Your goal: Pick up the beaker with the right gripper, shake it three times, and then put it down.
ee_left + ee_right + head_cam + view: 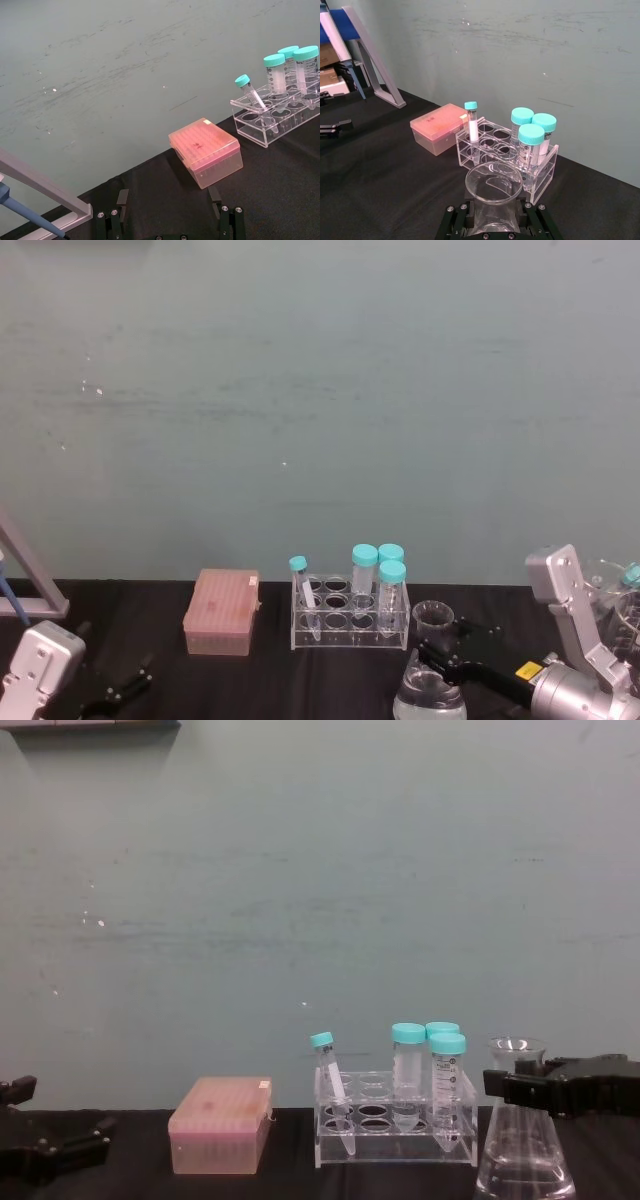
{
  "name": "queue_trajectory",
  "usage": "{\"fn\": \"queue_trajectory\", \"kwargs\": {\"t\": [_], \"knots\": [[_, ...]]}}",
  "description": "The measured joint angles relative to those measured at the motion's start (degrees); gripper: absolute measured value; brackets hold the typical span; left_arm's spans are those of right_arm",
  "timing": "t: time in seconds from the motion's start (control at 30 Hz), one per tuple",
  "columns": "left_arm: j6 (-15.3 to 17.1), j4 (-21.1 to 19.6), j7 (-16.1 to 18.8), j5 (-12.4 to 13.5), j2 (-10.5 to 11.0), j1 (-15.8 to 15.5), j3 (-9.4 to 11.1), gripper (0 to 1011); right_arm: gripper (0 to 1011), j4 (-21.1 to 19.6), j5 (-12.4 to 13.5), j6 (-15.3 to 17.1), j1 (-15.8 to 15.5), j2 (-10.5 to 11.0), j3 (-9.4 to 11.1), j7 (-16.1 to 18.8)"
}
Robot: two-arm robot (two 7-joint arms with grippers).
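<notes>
Behind my black table (330, 680) runs a scuffed teal wall, and the beaker (524, 1145) stands just right of the clear tube rack (392, 1135); being thin, smooth glass with a wide base and some liquid low down, it should be fragile and slippery, best held at the narrow neck under the flared rim. My right end effector (520, 1088) is pressed onto that neck, while my left end effector (170, 220) rests spread and empty at the table's left.

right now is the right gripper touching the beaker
Touching. In the right wrist view the right gripper has its fingers pressed on both sides of the beaker neck; the chest view shows it clamped under the rim.
</notes>
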Motion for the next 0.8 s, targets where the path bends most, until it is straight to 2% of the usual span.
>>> {"fn": "queue_trajectory", "kwargs": {"t": [0.8], "knots": [[0.00,0.00,0.00,0.00,0.00,0.00,0.00,1000,450,-0.10,-0.03,0.07,-0.10,0.03,0.01,-0.10]]}}
